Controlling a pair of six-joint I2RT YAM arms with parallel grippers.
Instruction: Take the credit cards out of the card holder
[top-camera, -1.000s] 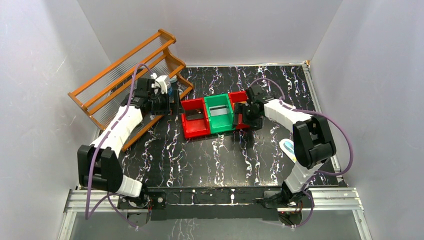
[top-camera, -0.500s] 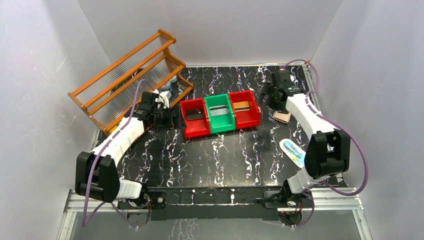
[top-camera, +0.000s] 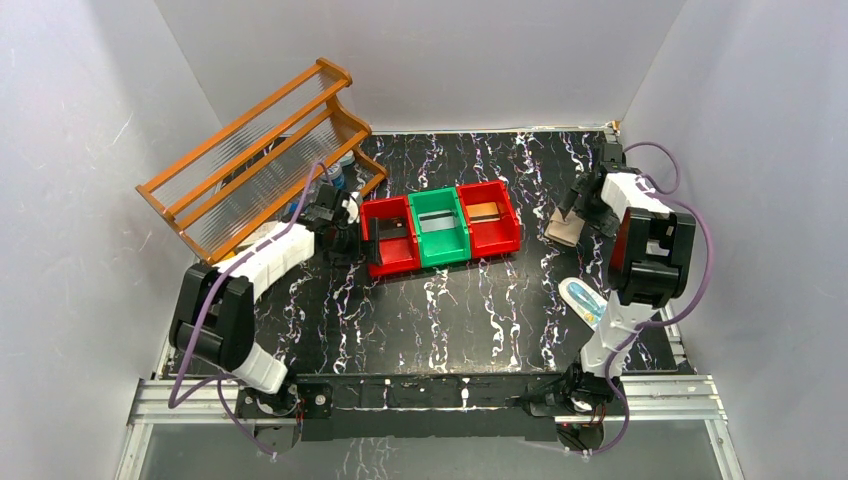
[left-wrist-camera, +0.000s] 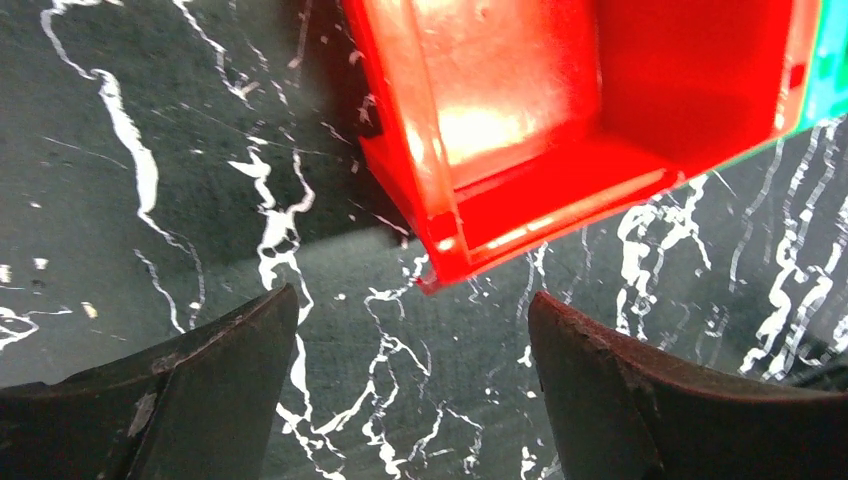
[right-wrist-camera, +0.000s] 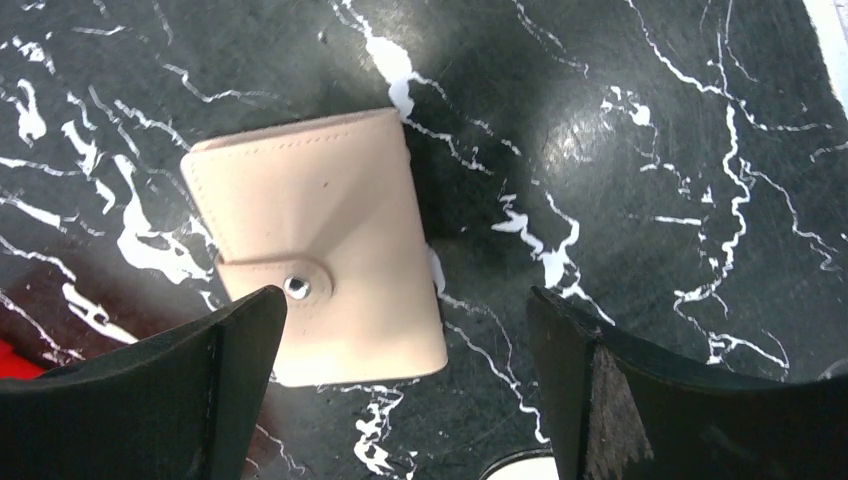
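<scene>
Card holder (right-wrist-camera: 315, 245) lies shut by the table's (top-camera: 450, 320) right edge: probably light and soft, best pinched across its edges. Right gripper (right-wrist-camera: 405, 305) above it and left gripper (left-wrist-camera: 410, 300) gape wide, empty.

Card holder (right-wrist-camera: 315, 240) looked like matt pale leather, with small shiny metal snap (right-wrist-camera: 296, 289); red bin (left-wrist-camera: 600, 110) was glossy smooth plastic; table (right-wrist-camera: 640, 200) was dull black, white-veined; rack (top-camera: 240, 124) was wooden

Wooden rack (top-camera: 262, 150) rear left, red bins (top-camera: 395, 265) flanking a green bin (top-camera: 443, 255), white-and-teal oval object (top-camera: 583, 300) near right
</scene>
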